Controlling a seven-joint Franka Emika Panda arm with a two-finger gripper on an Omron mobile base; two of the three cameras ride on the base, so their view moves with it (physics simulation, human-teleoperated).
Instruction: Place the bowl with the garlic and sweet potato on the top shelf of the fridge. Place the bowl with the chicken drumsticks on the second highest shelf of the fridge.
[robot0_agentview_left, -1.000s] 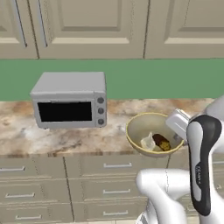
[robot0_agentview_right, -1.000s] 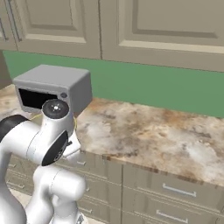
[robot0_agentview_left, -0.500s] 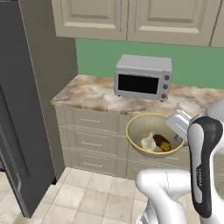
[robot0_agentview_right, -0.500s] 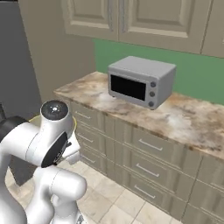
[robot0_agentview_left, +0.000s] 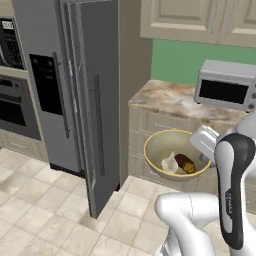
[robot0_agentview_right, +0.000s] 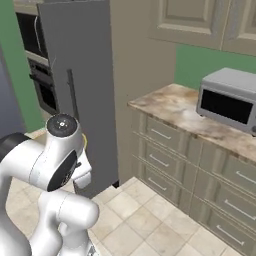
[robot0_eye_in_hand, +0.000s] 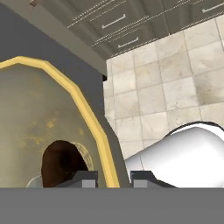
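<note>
Yellow rim clamped between its fingertips, the end effector held the bowl aloft above the floor; inside we saw garlic and sweet potato. The fridge stood left, the counter behind.

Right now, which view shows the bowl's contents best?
The left base view: the whole bowl is seen from above, with the garlic and sweet potato inside. The hand view gives a close rim and one dark lump; the right base view, a yellow sliver behind the arm.
</note>
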